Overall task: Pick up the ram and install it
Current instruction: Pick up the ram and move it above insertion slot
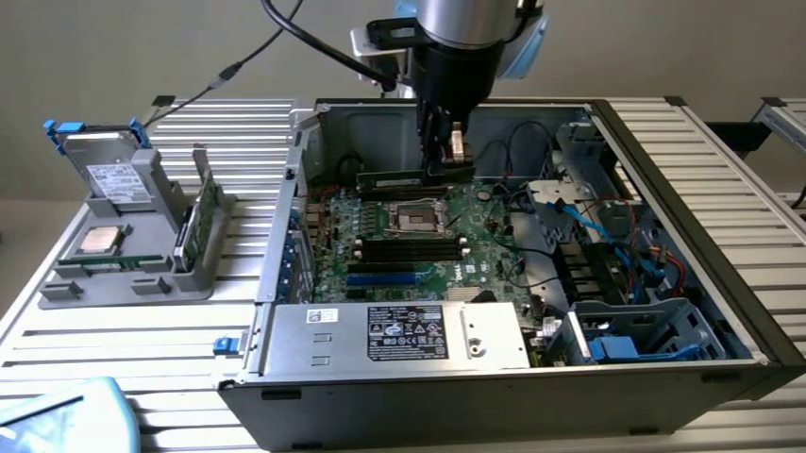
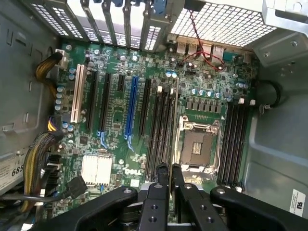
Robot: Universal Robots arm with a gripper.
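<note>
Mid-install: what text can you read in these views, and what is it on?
"DELL": white print on the motherboard.
"685": cut-off number on a white sticker beside the cables.
Power supply label: too small to read.

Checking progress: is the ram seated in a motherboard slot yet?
No, the ram hangs clamped in the gripper above the motherboard, not pressed into any slot.

Ram (image 1: 393,177) partly behind hand (image 1: 450,166)
</note>
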